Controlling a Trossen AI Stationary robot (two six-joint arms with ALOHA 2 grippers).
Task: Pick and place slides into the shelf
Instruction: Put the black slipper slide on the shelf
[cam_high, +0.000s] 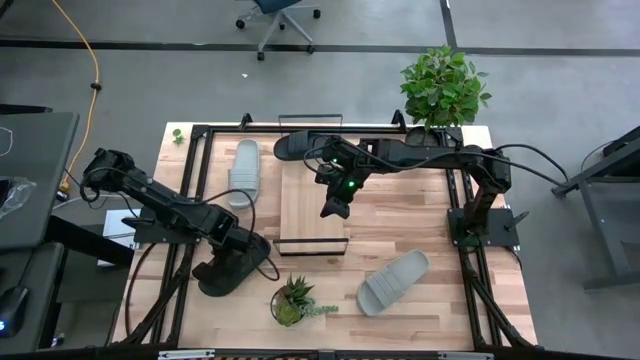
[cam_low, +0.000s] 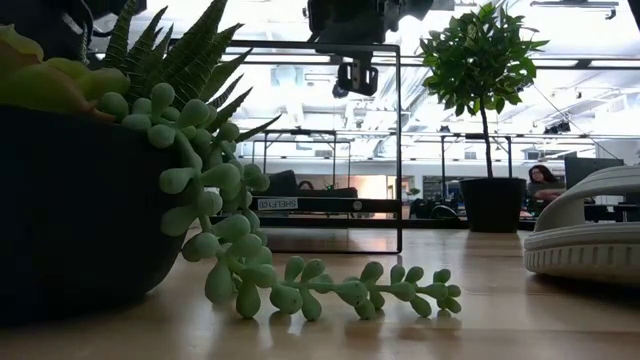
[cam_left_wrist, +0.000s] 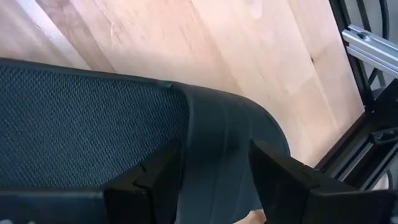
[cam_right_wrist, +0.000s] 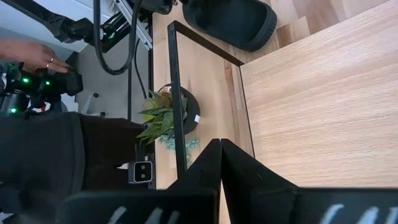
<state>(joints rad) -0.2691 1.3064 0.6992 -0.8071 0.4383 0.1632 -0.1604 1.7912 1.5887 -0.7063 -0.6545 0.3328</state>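
Observation:
A black slide (cam_high: 228, 272) lies flat on the table near its left front. My left gripper (cam_high: 250, 248) is low over it, open, and the slide's dark moulded surface (cam_left_wrist: 224, 137) fills the gap between the fingers. My right gripper (cam_right_wrist: 219, 163) is shut and empty above the shelf's light-wood board (cam_high: 312, 205), also seen hanging in the low view (cam_low: 355, 78). A second black slide (cam_high: 300, 146) rests at the shelf's far end. One grey slide (cam_high: 243, 170) lies left of the shelf, another (cam_high: 393, 282) at the right front. My left gripper comes down at the black slide from above, with one finger (cam_left_wrist: 146, 183) on each side of a smooth raised part (cam_left_wrist: 217, 149) beside the meshed surface (cam_left_wrist: 87, 124). The slide lies flat on the table. I cannot tell whether the fingers touch it.
A small potted succulent (cam_high: 290, 302) stands at the near edge between the black and grey slides. A larger potted plant (cam_high: 445, 85) stands at the far right corner. Black frame rails run along the table's sides. A person's hand (cam_right_wrist: 37, 53) shows beyond the table.

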